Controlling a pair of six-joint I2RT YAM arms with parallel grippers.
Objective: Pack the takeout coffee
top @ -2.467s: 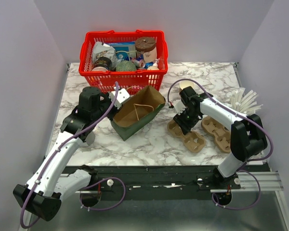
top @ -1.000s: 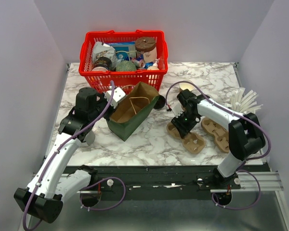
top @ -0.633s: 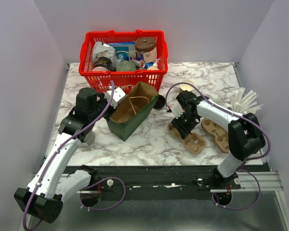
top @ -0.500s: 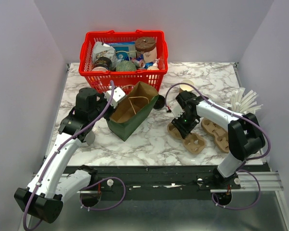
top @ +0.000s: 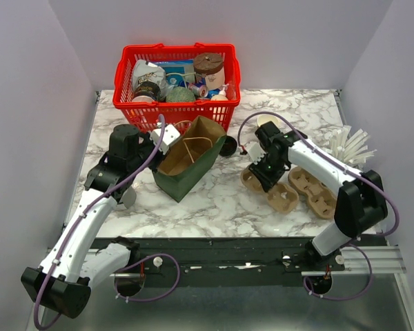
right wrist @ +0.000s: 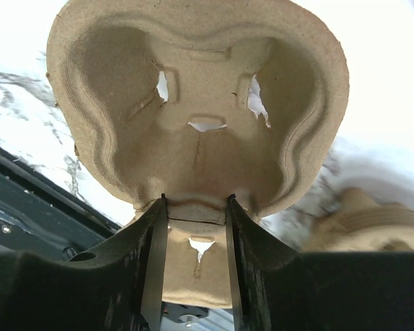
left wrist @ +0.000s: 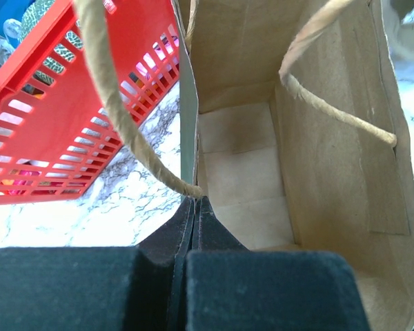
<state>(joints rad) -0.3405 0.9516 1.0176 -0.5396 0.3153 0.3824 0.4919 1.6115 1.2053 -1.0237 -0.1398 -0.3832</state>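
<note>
- The left end effector [left wrist: 194, 207] is clenched on the top edge of the paper bag [left wrist: 241, 172]. It pinches the side wall where a rope handle is fixed, and the bag's mouth gapes just ahead of it with nothing inside.
- The right end effector [right wrist: 195, 210] is grasping the pulp carrier [right wrist: 193, 89] by the narrow bridge between its two wells. One finger sits on each side of the bridge, and one well fans out directly ahead of the tips.
- The takeout coffee [top: 263, 121] is in neither grip. It appears to stand on the counter [top: 214, 200] just behind the right end effector's wrist, on the far side. A cable and the arm cover most of it, so only a pale sliver shows.
- A second carrier [top: 316, 189] lies just to the outer side of the right end effector, close to the held one. The red basket [top: 176, 110] is beyond the left one.
- I judge this an early step: the bag is held open and the carrier is being handled, but the cup is not yet seated or bagged.
- The next move likely calls for keeping hold of the carrier and lifting it toward the bag.
- The cup should be taken by its tapered wall and kept upright, while the left side holds the bag's mouth wide.
</note>
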